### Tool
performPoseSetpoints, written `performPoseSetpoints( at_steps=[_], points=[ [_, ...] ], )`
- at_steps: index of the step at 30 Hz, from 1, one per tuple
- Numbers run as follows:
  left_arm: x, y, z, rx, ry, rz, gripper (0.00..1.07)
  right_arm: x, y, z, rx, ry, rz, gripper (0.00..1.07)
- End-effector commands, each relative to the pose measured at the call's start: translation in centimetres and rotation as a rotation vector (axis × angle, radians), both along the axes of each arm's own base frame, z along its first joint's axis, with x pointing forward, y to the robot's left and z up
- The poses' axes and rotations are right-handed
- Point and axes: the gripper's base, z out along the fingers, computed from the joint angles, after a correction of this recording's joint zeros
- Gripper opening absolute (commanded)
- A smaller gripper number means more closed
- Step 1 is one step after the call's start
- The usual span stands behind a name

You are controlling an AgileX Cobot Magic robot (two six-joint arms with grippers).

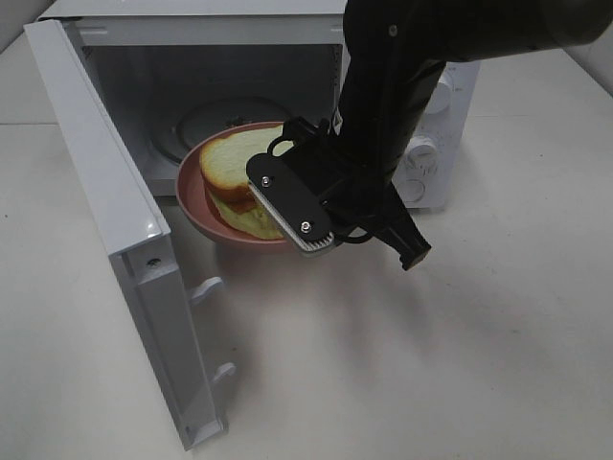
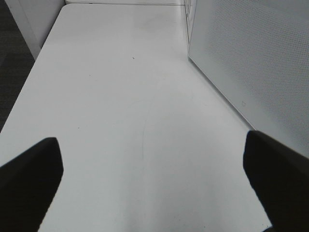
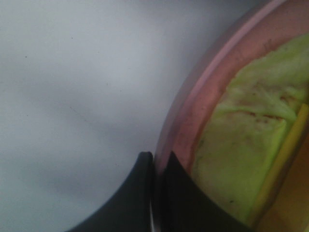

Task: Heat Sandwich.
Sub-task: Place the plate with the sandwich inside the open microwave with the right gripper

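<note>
White surface [image 1: 460,364] carries everything. On it stands the microwave [image 1: 239,77], its door [image 1: 105,192] swung fully open toward the camera and the glass turntable [image 1: 187,125] bare inside.

At the oven's mouth sits the pink plate [image 1: 196,206], roughly half in and half out. From the high view I cannot tell whether it rests on the sill or hangs just clear of it. The sandwich [image 1: 235,158] lies on this plate, its top slice slid partly off the pale yellow-green layer below.

The right tool [image 3: 157,157] is pinched shut on the near rim of the plate, and the bread is untouched. The left tool [image 2: 152,179] hangs spread wide over bare surface beside the microwave, holding nothing.

The sandwich is probably light, soft and loosely stacked. Squeezing it would crush the bread and push the filling out, and a tipped plate would likely let the slices slide. The plate is stiff and the better handle, so the grip belongs on its rim, as now. A one-sided pinch leaves the far edge free to droop, so the plate wants keeping level.
</note>
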Motion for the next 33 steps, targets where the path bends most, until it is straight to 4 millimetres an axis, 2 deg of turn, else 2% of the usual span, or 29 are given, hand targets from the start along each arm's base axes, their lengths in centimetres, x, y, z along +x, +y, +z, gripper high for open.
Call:
performPoseSetpoints(
  at_steps=[1,8,33],
  points=[
    [-0.3,0.0,0.0,0.000,-0.036,0.002,0.96,0.8,0.5,0.3,0.019,-0.010,-0.017,0.00],
    [-0.3,0.0,0.0,0.000,-0.036,0.002,0.96,1.7,1.1,0.5,0.021,-0.017,-0.016,0.00],
    [-0.3,0.0,0.0,0.000,-0.036,0.002,0.96,6.6,4.6,0.6,0.040,-0.075,-0.123,0.00]
  ],
)
